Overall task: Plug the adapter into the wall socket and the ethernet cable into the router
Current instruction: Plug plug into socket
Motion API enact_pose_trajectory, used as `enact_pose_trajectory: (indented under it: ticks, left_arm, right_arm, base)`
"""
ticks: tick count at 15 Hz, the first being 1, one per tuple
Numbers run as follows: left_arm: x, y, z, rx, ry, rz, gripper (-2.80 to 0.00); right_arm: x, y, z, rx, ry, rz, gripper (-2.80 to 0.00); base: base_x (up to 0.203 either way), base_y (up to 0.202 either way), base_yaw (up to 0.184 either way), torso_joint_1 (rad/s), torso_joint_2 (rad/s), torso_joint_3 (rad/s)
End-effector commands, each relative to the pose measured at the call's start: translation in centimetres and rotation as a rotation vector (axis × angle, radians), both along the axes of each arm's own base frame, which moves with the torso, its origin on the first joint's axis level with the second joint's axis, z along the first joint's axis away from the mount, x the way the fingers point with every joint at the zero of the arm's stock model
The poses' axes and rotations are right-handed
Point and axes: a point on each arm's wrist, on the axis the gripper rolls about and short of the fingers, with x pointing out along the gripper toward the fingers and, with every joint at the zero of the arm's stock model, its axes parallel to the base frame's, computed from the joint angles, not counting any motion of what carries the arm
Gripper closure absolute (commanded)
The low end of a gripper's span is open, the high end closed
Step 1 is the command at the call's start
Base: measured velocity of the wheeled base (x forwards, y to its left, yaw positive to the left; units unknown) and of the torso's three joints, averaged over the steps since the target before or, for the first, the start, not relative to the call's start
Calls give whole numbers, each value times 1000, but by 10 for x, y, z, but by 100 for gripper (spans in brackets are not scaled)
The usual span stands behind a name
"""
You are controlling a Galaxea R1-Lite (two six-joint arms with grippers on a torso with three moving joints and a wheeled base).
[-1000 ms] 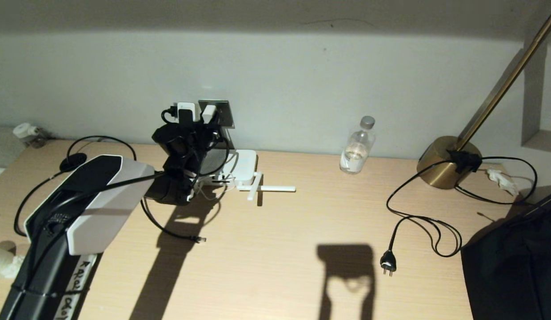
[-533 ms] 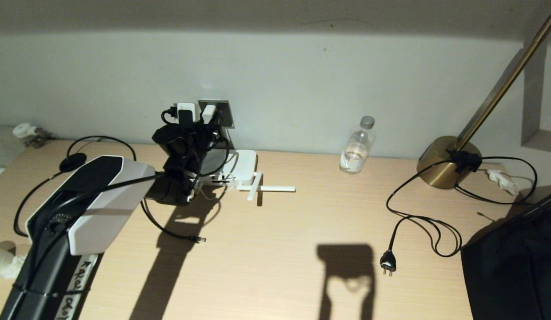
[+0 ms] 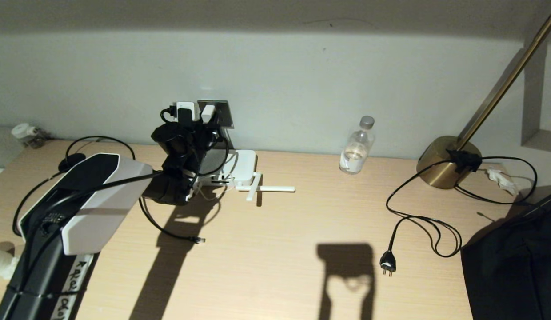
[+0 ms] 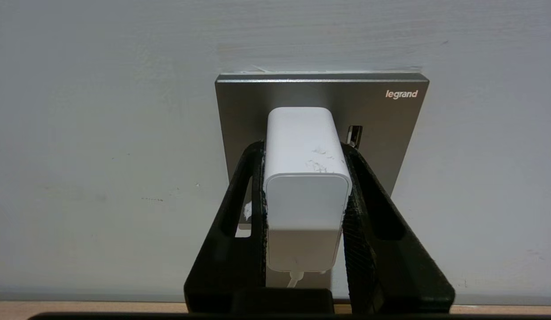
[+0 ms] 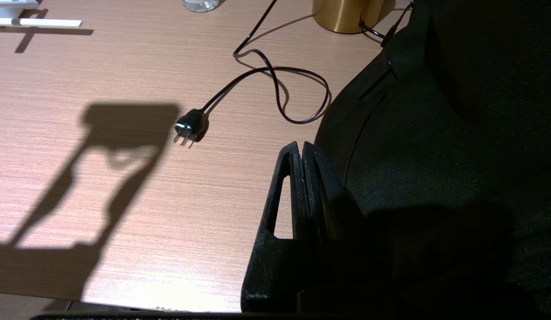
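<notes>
The left gripper was clamped on the adapter, one black finger on each long side, with the block's far end against the grey wall socket; whether the pins were fully home could not be told; the step looked like the final seating, best done by pushing straight along the block's axis, square to the faceplate, without twisting, and letting go only once the body sat flush; a thin white cord left the adapter's near end between the fingers, and any withdrawal should follow that line so as not to drag it; in the head view the router lay flat on the desk just below the socket, its white antennas splayed, partly hidden by the left wrist; the ethernet cable looped across the wood with its connector lying free, so that half of the task seemed not yet done; the right gripper hung pressed shut and empty near a dark bag; a water bottle, a brass lamp and its black two-pin plug stood well clear.
</notes>
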Motion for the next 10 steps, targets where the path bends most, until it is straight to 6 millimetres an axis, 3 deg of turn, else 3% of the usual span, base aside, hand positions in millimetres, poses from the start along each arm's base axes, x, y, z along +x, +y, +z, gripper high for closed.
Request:
enact_pose_trajectory:
  ticks: [1, 10]
  left_arm:
    - [-1, 1, 1, -7, -2, 14, 0]
    - [0, 0, 1, -9, -13, 11, 0]
  right_arm:
    - [0, 0, 0, 0, 1, 0, 0]
    - [0, 0, 0, -1, 1, 0, 0]
  base:
    - [0, 0, 0, 0, 0, 0]
    - [0, 0, 0, 0, 0, 0]
